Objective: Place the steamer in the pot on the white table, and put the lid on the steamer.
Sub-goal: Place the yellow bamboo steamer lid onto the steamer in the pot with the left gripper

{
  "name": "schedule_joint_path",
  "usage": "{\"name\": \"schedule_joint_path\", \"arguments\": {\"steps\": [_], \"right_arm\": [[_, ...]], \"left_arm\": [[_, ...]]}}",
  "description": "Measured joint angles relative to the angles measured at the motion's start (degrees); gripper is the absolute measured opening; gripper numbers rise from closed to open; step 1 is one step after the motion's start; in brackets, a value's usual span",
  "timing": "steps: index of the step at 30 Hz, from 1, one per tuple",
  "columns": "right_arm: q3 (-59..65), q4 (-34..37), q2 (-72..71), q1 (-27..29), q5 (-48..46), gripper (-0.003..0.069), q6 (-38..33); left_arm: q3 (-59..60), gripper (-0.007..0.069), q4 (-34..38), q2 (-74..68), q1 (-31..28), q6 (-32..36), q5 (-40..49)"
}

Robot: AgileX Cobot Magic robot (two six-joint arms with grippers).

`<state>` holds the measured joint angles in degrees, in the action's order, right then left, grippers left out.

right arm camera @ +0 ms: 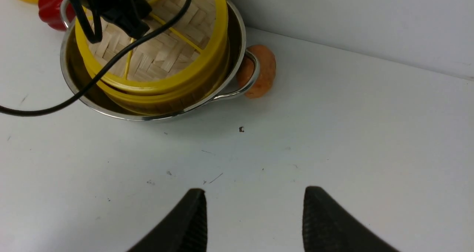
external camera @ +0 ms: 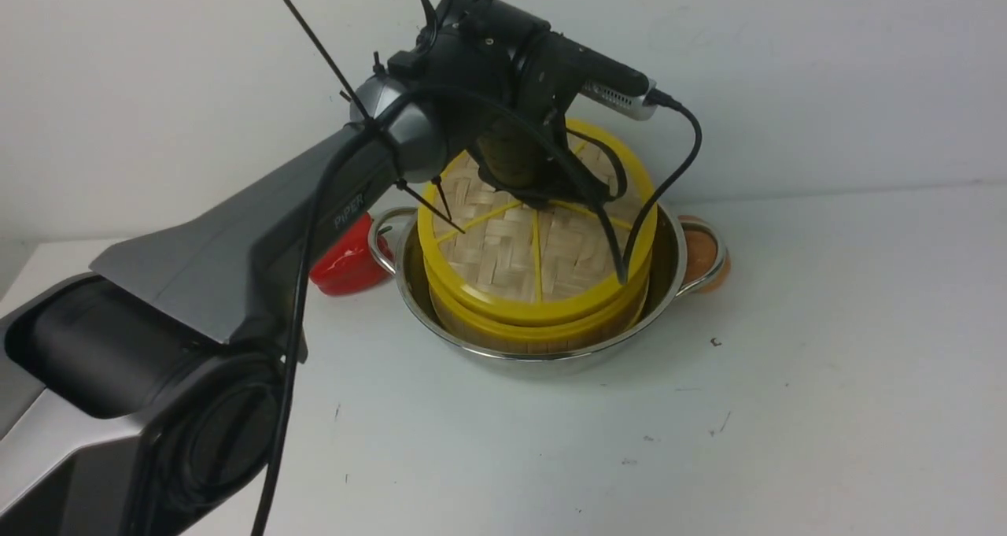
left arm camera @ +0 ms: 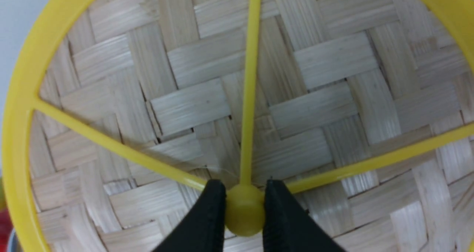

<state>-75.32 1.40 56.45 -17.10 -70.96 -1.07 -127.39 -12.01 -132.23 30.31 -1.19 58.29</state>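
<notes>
Front view showed the steamer [external camera: 543, 330] sitting inside the pot [external camera: 665, 284] on the white table [external camera: 826, 378]; the left gripper [left arm camera: 244, 188] pinched the hub of the lid [external camera: 503, 253], seated flat atop the steamer; in the right wrist view, the right gripper [right arm camera: 253, 198] hung spread, empty.

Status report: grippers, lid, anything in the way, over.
Left gripper shut on lid hub. Right gripper open, empty. Lid seated flat on steamer in pot. Nothing seen blocking it.
</notes>
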Motion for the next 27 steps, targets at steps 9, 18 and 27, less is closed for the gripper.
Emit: {"name": "schedule_joint_path", "arguments": {"steps": [9,18,27], "right_arm": [[0.0,0.0,0.0,0.0,0.0,0.036,0.0],[0.1,0.0,0.0,0.0,0.0,0.036,0.0],[0.1,0.0,0.0,0.0,0.0,0.036,0.0]], "left_arm": [[-8.4,0.0118,-0.3,1.2,0.0,0.1,11.3],[-9.6,0.0118,5.4,0.8,0.0,1.6,11.5],[-9.6,0.0118,6.0,0.0,0.0,1.2,11.7]]}}
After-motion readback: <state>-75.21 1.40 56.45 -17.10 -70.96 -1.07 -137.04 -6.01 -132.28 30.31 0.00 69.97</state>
